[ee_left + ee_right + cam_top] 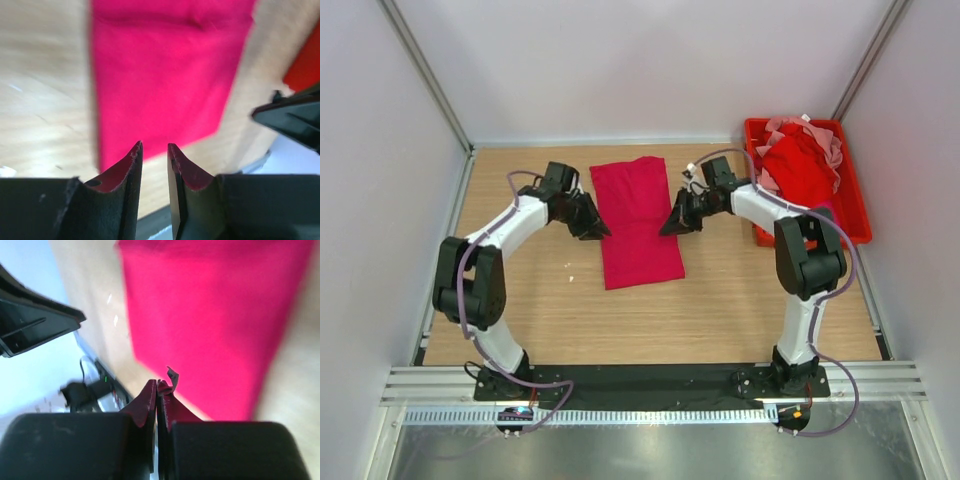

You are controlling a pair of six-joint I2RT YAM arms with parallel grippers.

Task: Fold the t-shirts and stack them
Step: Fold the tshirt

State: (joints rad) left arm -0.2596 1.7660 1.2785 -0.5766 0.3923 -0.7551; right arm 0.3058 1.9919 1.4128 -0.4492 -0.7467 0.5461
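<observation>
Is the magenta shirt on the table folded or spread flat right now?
Partly folded: the magenta shirt lies on the table as a long narrow strip with no sleeves sticking out, not a compact rectangle.

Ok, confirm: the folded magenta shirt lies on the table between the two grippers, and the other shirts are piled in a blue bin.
The bin is red, not blue; the top view shows it. The rest holds: the folded magenta shirt lies on the table between the left gripper and the right gripper, with the other shirts piled in the bin.
</observation>
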